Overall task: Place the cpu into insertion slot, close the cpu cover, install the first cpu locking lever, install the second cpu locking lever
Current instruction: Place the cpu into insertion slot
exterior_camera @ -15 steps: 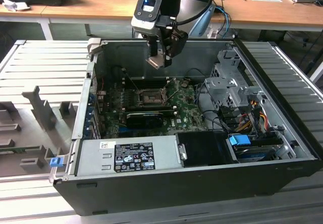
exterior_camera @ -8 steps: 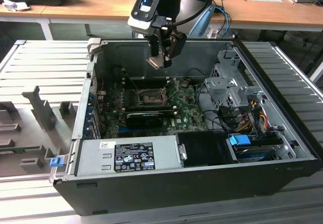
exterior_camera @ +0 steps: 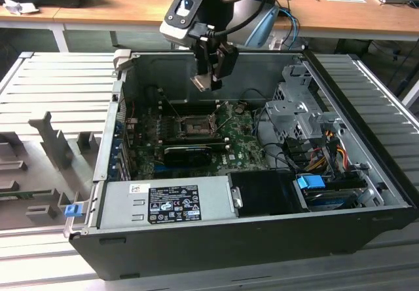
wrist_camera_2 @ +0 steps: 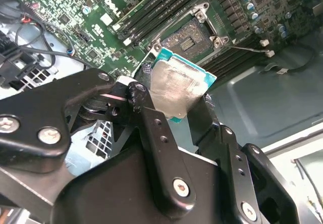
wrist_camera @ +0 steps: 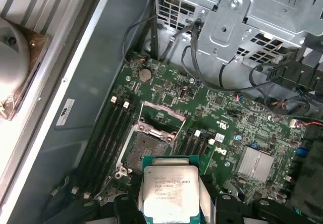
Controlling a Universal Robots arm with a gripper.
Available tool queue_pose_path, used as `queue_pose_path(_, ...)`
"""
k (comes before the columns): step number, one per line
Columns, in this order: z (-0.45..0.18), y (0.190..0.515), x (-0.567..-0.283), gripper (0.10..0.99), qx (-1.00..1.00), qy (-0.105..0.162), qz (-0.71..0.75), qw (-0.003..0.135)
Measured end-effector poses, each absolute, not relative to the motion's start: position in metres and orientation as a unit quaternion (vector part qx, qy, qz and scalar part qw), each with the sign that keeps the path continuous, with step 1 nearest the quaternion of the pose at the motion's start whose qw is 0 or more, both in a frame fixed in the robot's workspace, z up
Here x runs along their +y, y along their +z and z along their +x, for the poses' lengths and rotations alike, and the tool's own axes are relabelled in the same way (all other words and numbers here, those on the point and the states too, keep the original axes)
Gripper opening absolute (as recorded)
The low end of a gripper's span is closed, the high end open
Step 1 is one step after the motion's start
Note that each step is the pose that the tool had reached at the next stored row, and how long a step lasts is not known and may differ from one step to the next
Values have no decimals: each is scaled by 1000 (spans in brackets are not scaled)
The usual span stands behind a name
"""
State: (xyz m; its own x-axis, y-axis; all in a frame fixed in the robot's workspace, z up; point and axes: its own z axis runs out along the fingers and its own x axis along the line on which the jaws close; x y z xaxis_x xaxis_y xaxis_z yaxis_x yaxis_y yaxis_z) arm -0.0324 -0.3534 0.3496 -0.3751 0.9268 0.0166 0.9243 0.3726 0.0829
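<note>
My gripper point(exterior_camera: 207, 78) hangs over the open computer case, shut on the cpu point(exterior_camera: 201, 83), a flat square chip with a silvery top. In both wrist views the cpu point(wrist_camera_2: 174, 85) point(wrist_camera: 170, 186) sits between the two black fingers point(wrist_camera_2: 151, 128), tilted and well above the board. The insertion slot point(exterior_camera: 194, 126) point(wrist_camera_2: 188, 36) point(wrist_camera: 145, 147) lies on the green motherboard below and slightly ahead of the chip, its dark centre bare. The cpu cover point(wrist_camera: 157, 129) stands swung up at the slot's side towards the drive cage.
A metal drive cage point(exterior_camera: 294, 107) with bundled cables fills the case on the exterior view's right. A grey power supply point(exterior_camera: 167, 202) lies along the front, and a long black card point(exterior_camera: 186, 153) sits between it and the slot. Memory slots point(wrist_camera: 108, 133) flank the socket.
</note>
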Motion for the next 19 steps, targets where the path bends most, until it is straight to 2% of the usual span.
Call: queue_pose_path(19,-32,347,-353,529,793,38,608,19)
